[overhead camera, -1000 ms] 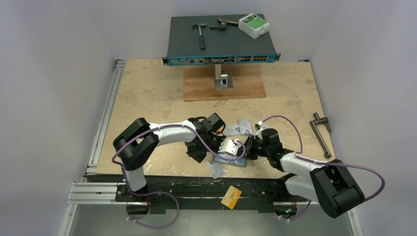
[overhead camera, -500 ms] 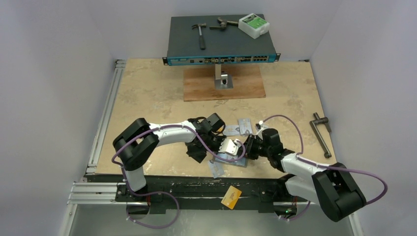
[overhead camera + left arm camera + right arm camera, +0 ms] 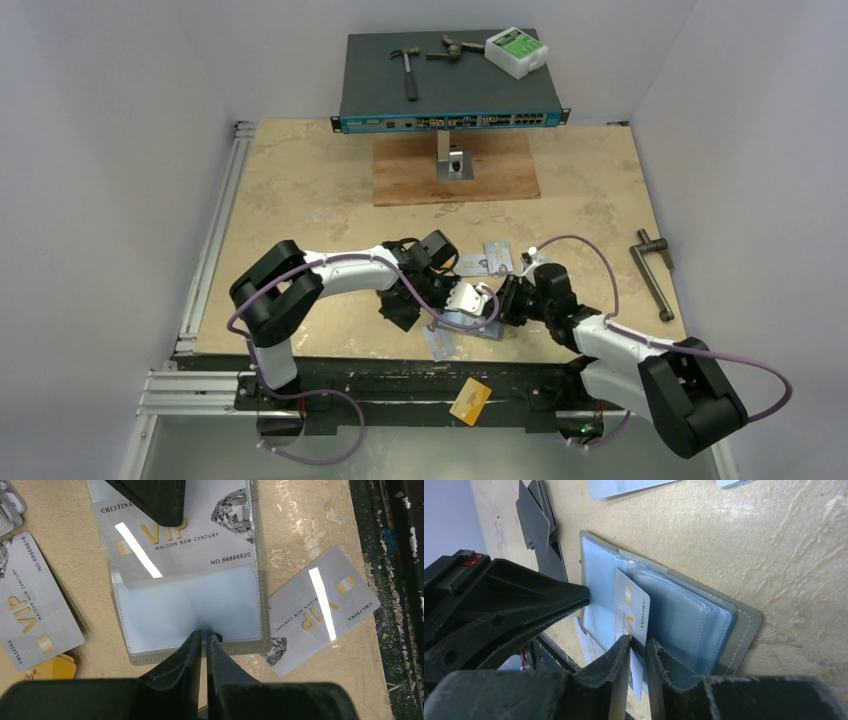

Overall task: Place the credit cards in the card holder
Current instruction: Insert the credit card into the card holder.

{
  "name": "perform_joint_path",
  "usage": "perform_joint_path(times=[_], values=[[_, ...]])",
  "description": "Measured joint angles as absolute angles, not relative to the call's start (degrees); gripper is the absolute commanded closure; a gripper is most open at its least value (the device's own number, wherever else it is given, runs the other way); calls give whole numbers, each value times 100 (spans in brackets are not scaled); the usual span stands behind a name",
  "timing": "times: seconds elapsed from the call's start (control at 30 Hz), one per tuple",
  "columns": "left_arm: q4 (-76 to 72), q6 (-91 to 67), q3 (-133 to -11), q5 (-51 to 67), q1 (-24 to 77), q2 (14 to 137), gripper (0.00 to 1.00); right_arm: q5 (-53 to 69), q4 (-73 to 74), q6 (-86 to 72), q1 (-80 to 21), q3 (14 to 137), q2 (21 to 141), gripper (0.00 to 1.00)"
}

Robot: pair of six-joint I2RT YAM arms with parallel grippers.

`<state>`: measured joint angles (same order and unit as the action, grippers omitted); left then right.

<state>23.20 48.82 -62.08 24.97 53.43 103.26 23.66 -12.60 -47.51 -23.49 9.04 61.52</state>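
- Three silver credit cards [image 3: 175,535] and a stack of more in the left wrist view: the first partway inside the unfolded card holder [image 3: 165,615], a loose card [image 3: 320,612] flat on the table [image 3: 310,510] touching the holder's corner, a third card [image 3: 35,615] near the opposite side, overlapping an orange card [image 3: 55,667].
- Same view: left gripper [image 3: 204,634] clamped on the near edge of the holder's clear sleeve, fingers almost together.
- Right wrist view: right gripper [image 3: 638,642] with jaws slightly apart, straddling the edge of the half-inserted card [image 3: 631,605]; holder flat on the tabletop, bluish sleeves facing up.
- Top view: both grippers meeting over the holder near the table's front edge, between the two arms; second orange card [image 3: 470,400] well apart, on the black base rail [image 3: 350,385].
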Motion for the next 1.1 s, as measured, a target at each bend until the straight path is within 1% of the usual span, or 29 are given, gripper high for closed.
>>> perform_joint_path(times=[0.17, 0.3, 0.47, 0.63, 1.1], values=[[2322, 4877, -6208, 2493, 5343, 10326, 94, 2392, -1514, -4759, -2438, 982, 6462, 82], [2320, 4860, -6208, 2493, 5343, 10326, 94, 2368, -1653, -4786, -2554, 1052, 6678, 85], [2322, 4858, -6208, 2493, 5343, 10326, 94, 2265, -1653, -4851, -2617, 1055, 6667, 91], [2322, 4853, -6208, 2493, 5343, 10326, 95, 2003, -1485, -4960, -2670, 1055, 6512, 100], [2316, 4755, -6208, 2493, 5343, 10326, 96, 1594, -1417, -5168, -2698, 1059, 6377, 100]])
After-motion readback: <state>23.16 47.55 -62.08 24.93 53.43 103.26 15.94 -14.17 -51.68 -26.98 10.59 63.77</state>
